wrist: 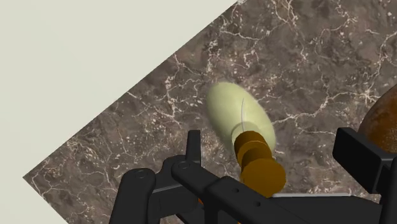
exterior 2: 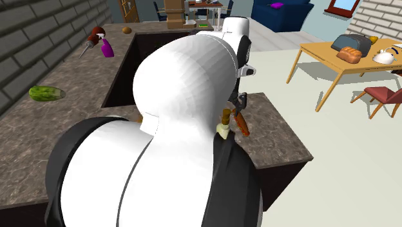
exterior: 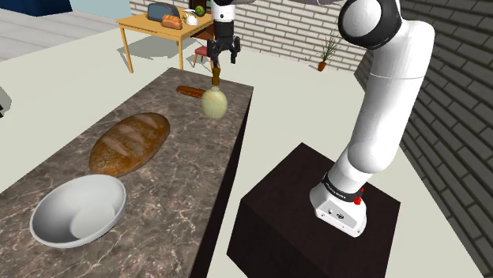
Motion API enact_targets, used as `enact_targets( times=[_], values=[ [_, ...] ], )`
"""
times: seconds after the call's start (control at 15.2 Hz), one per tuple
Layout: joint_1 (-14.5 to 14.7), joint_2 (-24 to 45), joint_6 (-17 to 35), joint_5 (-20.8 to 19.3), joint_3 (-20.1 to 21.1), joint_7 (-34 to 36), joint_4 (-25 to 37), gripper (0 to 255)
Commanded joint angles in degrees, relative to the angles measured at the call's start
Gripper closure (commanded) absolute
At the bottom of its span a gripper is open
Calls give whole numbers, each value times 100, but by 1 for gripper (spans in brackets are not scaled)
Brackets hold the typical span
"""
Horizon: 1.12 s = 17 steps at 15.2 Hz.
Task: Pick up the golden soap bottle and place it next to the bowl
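Soap bottle [exterior: 214, 102], pale with a golden-brown top, stands on the counter [exterior: 170, 189], well apart from the bowl [exterior: 77, 211]; the gripper [exterior: 223, 61], wide open and empty above it, should probably drop centred over the neck before closing.

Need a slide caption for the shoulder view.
Open gripper above the gold-capped soap bottle on the marbled counter; bread loaf and grey bowl nearer the camera.

The bottle [exterior: 214, 103] has a rounded, pale yellow-green body and a golden-brown pump neck. It stands upright near the edge of the counter [exterior: 174, 182]. The bowl [exterior: 59, 207], 1 shallow grey-white dish, sits mouth-up on the same counter, well apart, at 7 o'clock from the bottle in the shoulder view.
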Motion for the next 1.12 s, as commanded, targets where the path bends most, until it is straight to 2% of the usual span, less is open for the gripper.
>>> enact_targets(
  times=[0.0, 0.13, 0.66, 1.06],
  values=[
    [15, 549, -134, -23, 1, -9, 660, 0],
    [33, 1000, -301, -40, 1, -15, 1259, 0],
    [16, 896, 335, -41, -3, -6, 520, 0],
    [16, 896, 335, -41, -3, -6, 520, 0]
  ],
)
